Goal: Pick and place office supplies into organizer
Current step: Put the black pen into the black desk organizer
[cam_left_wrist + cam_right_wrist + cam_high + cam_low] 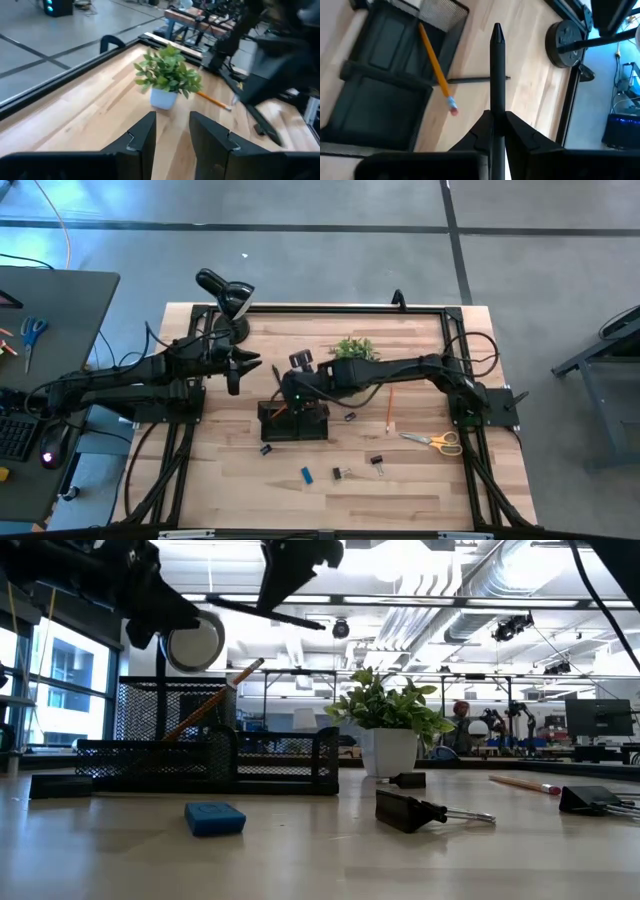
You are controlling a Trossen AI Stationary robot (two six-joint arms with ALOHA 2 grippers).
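Note:
My right gripper hangs above the black mesh organizer, shut on a dark pencil. The low view shows that pencil high over the organizer. An orange pencil leans in the organizer, its eraser end over the rim. Yellow-handled scissors, another orange pencil, a blue eraser and black binder clips lie on the table. My left gripper waits at the table's left, open and holding nothing. My right gripper pinches the dark pencil's shaft between its two fingers. They slant down from the table's right side and lie across the pencil. The pointed end sticks out past the fingertips. The pencil is lifted clear of table and organizer.
A small potted plant stands just beyond the organizer. A black gooseneck lamp stands at the far left, its round base close to my left gripper. Binder clips lie toward the near edge, with bare wood around them.

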